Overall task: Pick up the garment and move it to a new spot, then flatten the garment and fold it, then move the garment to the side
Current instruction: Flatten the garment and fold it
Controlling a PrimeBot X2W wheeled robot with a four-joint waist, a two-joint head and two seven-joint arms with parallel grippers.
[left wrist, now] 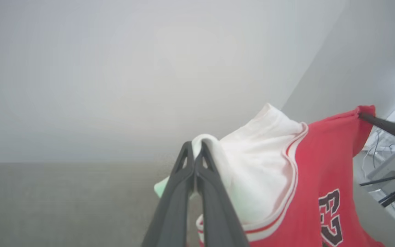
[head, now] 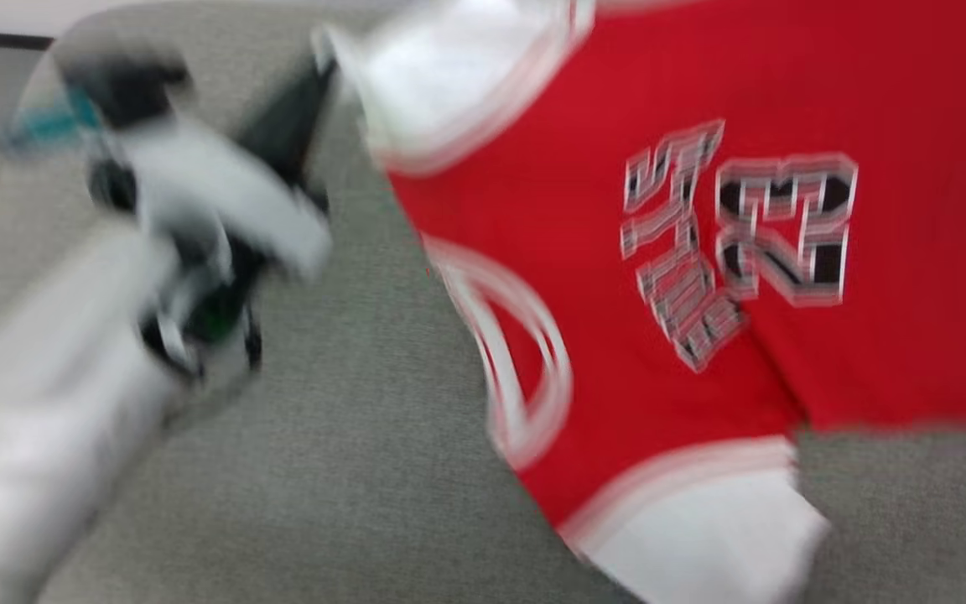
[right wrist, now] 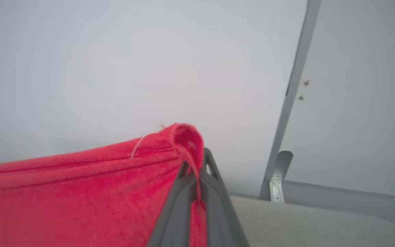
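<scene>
The garment (head: 584, 210) is hanging stretched between the two grippers, above the grey surface (head: 349, 470). Its red front is facing the head camera, with the black, white-outlined lettering (head: 743, 235) lying sideways. It is taking up the right and far part of the scene. One white sleeve panel is sitting at the far left and another at the near right. Whether its lower edge is touching the surface is impossible to tell, since the head view is smeared by motion.

The left gripper (left wrist: 194, 154) is pinching the far white sleeve panel, its two dark fingers pressed together with the cloth bunching over the tips. The right gripper (right wrist: 197, 164) is clamping a rolled red edge of the jersey, fingers closed on the fabric, which is falling away to the left in a taut sheet. In the left wrist view that same red corner is being held up at the far right.

The pale left forearm (head: 38, 403) is reaching in blurred from the near left. A plain pale wall (right wrist: 115, 68) is standing behind, with a metal bracket (right wrist: 277, 178) at its foot.
</scene>
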